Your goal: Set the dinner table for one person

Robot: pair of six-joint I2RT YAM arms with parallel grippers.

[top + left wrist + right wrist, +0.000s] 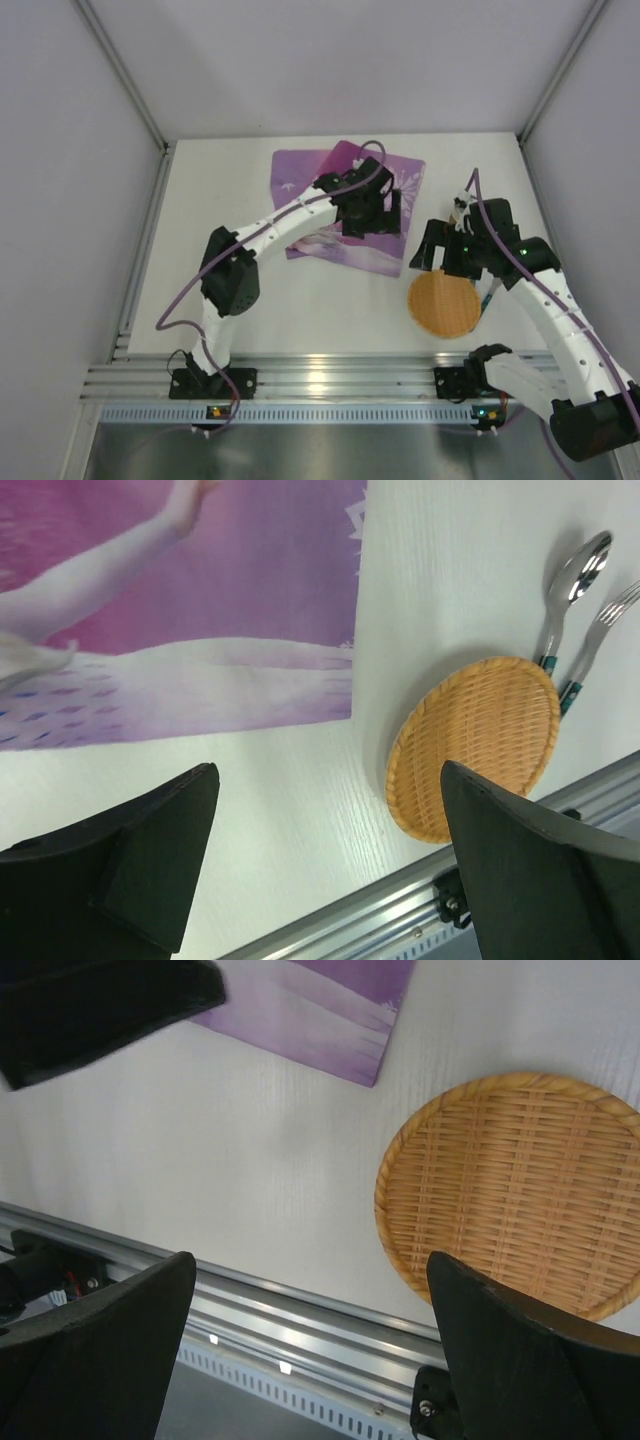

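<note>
The white dinner table (pixel 300 310) carries a purple-pink placemat (pixel 300 180) at its middle back. My left gripper (pixel 372 215) hovers over the placemat's right part, open and empty; the left wrist view shows its jaws (pixel 330 870) wide apart above bare table. A round wicker plate (pixel 443 303) lies on the table to the right of the placemat, near the front rail. My right gripper (pixel 442 256) hovers just behind the plate, open and empty (pixel 310 1350). A spoon (pixel 570 590) and a fork (pixel 600 630) lie beside the plate (pixel 475 745), mostly hidden under the right arm in the top view.
A silver aluminium rail (pixel 330 375) runs along the near edge, with both arm bases on it. Grey walls enclose the table at the left, back and right. The left arm's black end (pixel 100 1005) shows at the top left of the right wrist view.
</note>
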